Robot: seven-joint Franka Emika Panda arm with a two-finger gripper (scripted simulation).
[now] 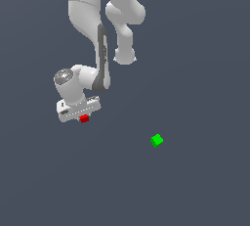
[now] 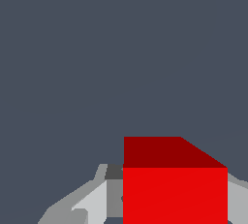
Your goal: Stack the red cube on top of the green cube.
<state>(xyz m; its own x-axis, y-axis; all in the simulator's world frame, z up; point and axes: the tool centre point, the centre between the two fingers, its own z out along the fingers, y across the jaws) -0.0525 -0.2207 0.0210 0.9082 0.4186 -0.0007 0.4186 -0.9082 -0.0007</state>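
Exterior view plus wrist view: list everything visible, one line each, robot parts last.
red cube: 1, bright red, at the gripper, toward the exterior view's left; in the wrist view it fills the space between the fingers.
green cube: 1, bright green, alone on the surface, toward the exterior view's right of the red cube and apart from it; not in the wrist view.
surface: 1, flat dark grey-blue, under everything.
arm: 1, white with dark joints, coming down from the top of the exterior view.
gripper: 1, white-grey, around the red cube; whether it is clamped cannot be told.
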